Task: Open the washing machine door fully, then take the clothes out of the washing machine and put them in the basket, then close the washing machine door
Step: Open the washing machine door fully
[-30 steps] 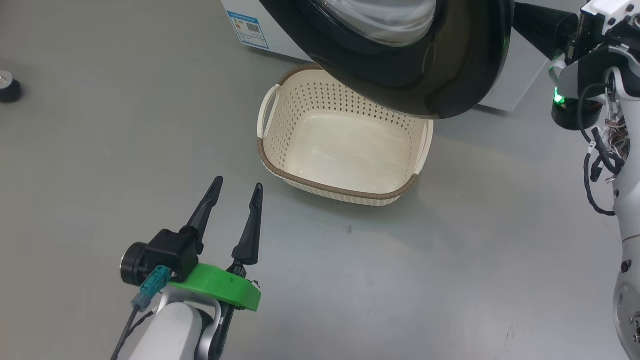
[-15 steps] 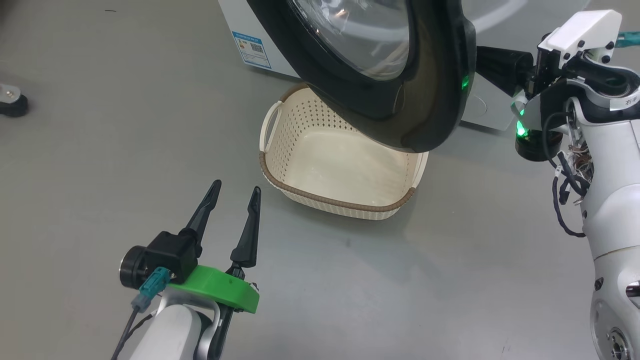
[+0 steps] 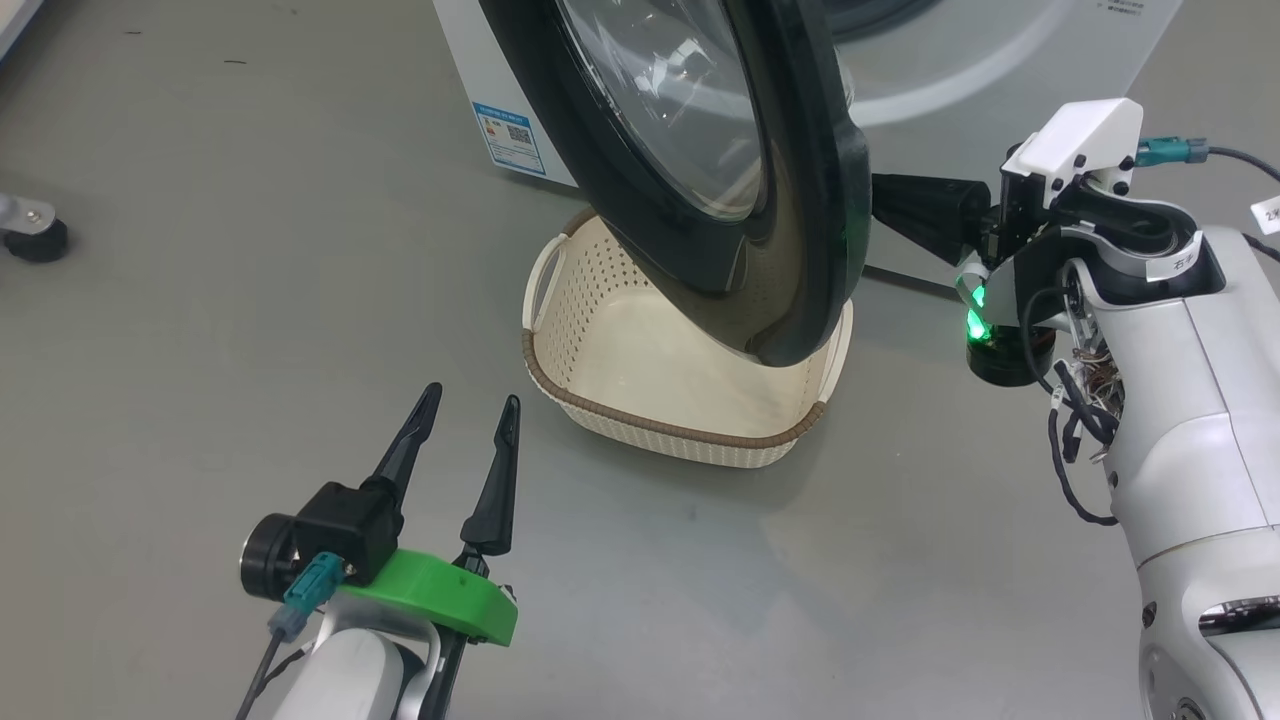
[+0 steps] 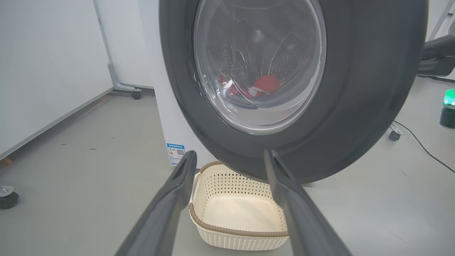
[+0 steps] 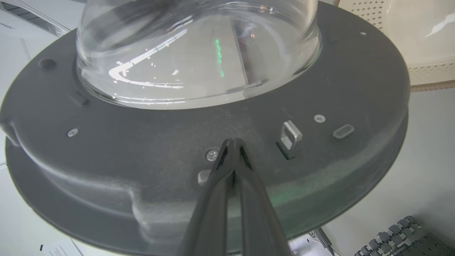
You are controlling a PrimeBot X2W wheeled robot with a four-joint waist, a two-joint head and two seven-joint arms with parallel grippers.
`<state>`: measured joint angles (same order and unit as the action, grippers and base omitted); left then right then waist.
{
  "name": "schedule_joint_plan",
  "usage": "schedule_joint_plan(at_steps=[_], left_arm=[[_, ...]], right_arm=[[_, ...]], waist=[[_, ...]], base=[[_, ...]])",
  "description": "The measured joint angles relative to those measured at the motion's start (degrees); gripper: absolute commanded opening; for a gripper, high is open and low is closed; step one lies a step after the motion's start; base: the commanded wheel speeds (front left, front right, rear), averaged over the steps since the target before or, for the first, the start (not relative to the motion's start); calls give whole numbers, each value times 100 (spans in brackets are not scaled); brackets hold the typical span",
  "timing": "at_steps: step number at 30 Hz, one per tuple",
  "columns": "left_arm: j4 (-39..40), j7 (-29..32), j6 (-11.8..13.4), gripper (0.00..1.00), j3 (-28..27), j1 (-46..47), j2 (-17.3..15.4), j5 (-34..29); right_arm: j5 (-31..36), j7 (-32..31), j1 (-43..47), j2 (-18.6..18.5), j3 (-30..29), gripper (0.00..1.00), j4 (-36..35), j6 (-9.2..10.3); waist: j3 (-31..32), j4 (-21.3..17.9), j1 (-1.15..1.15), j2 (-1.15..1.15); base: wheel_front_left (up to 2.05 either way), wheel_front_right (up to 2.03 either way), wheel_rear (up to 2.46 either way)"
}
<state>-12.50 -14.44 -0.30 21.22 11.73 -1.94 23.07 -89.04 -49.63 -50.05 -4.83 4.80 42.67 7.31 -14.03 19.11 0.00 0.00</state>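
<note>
Head view: washing machine door (image 3: 690,150) stands part way open in the upper middle. Its low edge hangs over the basket (image 3: 680,432) on the floor. The washing machine (image 3: 960,70) is at the top.
Left jaws: lower left, spread wide, holding nothing, well apart from the door.
Right jaws: right of the door, dark tips at its edge.
Worry here: the door may knock the basket if it swings low. I cannot tell if they touch.

Left wrist view: the clothes (image 4: 265,85) are red, seen through the door glass in the middle, inside the drum. The basket sits empty at the bottom.
Worry here: the door stands between the left jaws and the clothes. If it does not open all the way, reaching in looks hard.

Right wrist view: the right jaws are pressed together, pinching nothing. Their tips touch the door's grey inner side, just left of the metal latch hook (image 5: 289,133).
Worry here: the tips only poke. I think they could slide on the smooth plastic or catch on the hook. Then the door might stop half open.
</note>
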Motion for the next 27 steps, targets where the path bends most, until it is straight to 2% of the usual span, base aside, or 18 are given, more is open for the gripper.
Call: schedule_joint_plan(at_steps=[17, 27], left_arm=[[14, 0, 0, 100, -45, -37, 0, -40], [16, 0, 0, 100, -9, -70, 0, -40]], right_arm=[[-378, -126, 254, 81, 352, 0, -154, 0], [-987, -201, 387, 77, 938, 0, -382, 0]], waist=[[75, 9, 0, 0], [75, 87, 0, 0]], base=[[0, 0, 0], [0, 0, 0]])
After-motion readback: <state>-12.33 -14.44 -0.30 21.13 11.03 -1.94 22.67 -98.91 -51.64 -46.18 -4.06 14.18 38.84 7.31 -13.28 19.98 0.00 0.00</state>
